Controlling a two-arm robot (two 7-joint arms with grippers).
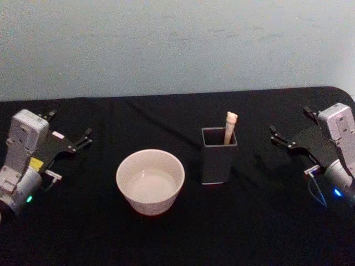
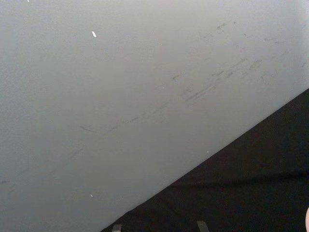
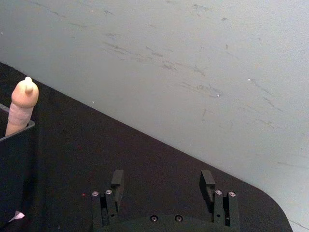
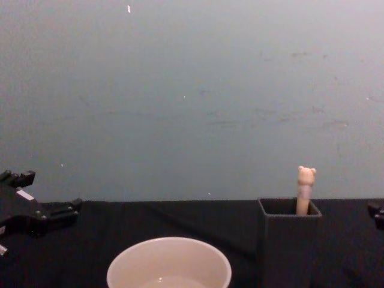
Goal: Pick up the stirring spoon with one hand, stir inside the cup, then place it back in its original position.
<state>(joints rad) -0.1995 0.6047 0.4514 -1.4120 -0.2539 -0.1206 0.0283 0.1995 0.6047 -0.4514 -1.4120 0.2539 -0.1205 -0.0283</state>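
A smooth, round cream cup (image 1: 138, 202) sits beside a tall, dark square holder (image 1: 216, 166). The bear-topped stirring spoon (image 1: 231, 123) stands inside it, well apart from the left gripper (image 1: 69, 127) and right gripper (image 1: 290, 124), both spread wide.

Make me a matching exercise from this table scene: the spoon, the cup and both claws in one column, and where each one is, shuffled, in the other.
Things:
1. stirring spoon
2. cup
3. left claw
4. right claw

Places:
A. open, at the right side of the table
B. on the table, left of the holder
C. open, at the table's left side
D. standing in the dark grey holder

Pairs: 1-D, 2-B, 3-C, 4-A
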